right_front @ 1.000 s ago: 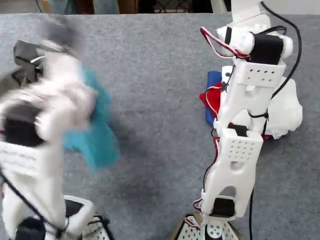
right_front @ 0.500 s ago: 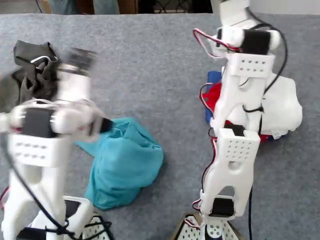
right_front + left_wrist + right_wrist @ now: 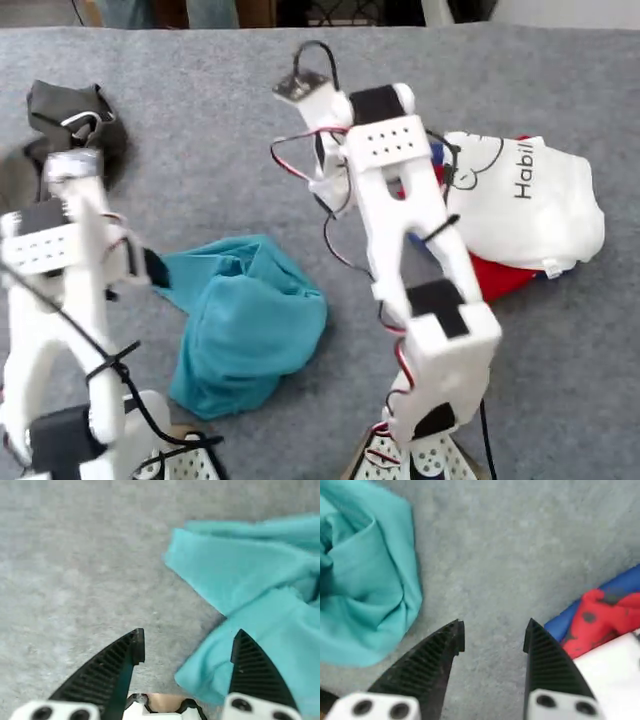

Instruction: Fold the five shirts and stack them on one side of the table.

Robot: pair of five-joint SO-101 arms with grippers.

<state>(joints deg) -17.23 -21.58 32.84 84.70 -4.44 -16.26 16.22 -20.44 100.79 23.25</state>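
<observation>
The teal shirt [image 3: 250,320] lies crumpled mid-table, apart from the folded pile [image 3: 530,210], likely awaiting folding; the left gripper [image 3: 189,635] and the right gripper [image 3: 494,625] hang released and empty near it.

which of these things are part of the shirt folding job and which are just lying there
Job: crumpled teal cloth shirt; folded white printed shirt; red shirt and blue shirt beneath it; bunched dark olive shirt.
Just there: grey felt table cover.

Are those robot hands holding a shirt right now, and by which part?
Neither holds anything. The left hand and right hand are both open over the grey table; the teal shirt lies loose.
</observation>
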